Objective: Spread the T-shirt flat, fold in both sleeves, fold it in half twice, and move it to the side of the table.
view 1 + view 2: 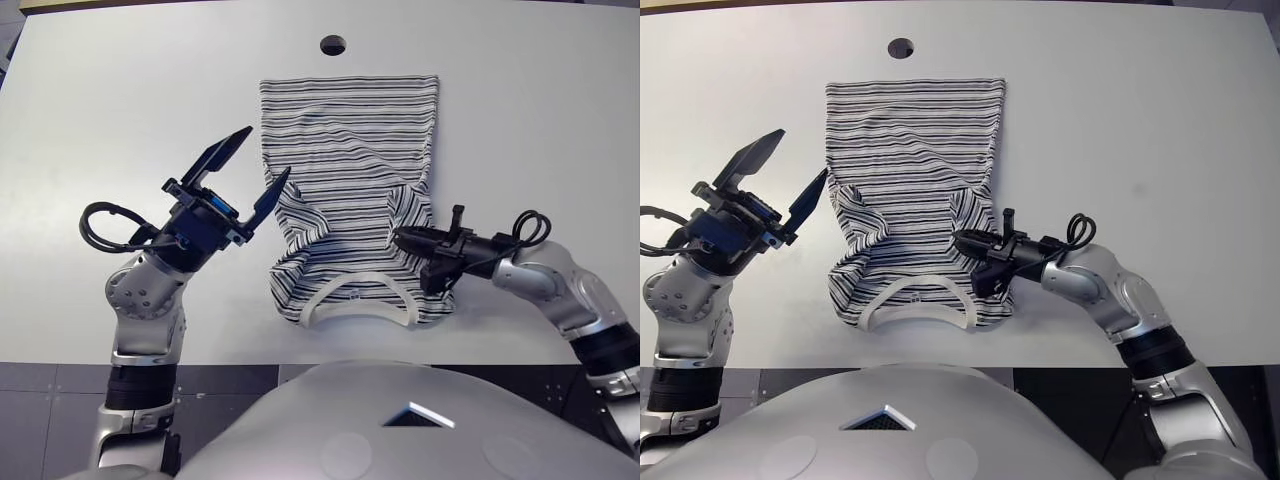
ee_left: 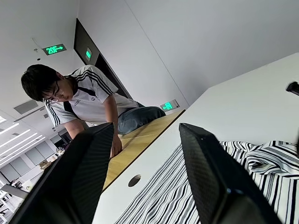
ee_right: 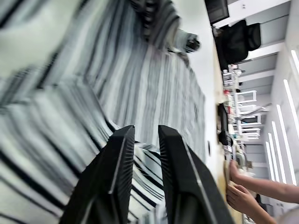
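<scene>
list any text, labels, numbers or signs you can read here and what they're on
No word or number reads clearly.
ceiling sign, green and lit: an arrow and blurred marks, too small to read.
door sign, green, above the dark doorway: too small to read.
wall sign, green, on the far wall: arrow shape, no legible word.
T-shirt and table: no print seen.
</scene>
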You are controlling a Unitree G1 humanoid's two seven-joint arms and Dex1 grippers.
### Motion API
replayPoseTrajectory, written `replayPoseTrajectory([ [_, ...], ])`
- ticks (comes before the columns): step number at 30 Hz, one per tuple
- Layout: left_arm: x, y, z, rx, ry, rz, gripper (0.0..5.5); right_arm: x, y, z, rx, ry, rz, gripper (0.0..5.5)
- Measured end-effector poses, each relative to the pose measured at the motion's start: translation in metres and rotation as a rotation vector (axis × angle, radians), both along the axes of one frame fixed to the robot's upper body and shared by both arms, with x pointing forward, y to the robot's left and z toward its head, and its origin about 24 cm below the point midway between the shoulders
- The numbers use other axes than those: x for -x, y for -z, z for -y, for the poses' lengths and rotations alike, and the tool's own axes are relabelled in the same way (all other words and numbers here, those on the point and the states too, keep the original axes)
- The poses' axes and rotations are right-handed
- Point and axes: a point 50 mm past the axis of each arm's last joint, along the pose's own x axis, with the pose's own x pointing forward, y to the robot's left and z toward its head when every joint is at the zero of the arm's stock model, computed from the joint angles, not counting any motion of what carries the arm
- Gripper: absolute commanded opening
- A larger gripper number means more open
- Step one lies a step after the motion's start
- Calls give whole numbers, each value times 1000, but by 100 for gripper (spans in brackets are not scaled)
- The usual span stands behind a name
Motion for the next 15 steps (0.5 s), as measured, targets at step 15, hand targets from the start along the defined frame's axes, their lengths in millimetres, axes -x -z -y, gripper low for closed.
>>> replayPoseTrajectory([
  [15, -52, 41, -47, -462, -229, -76, 259, -12, -20, -19, -142, 4, 57, 341],
])
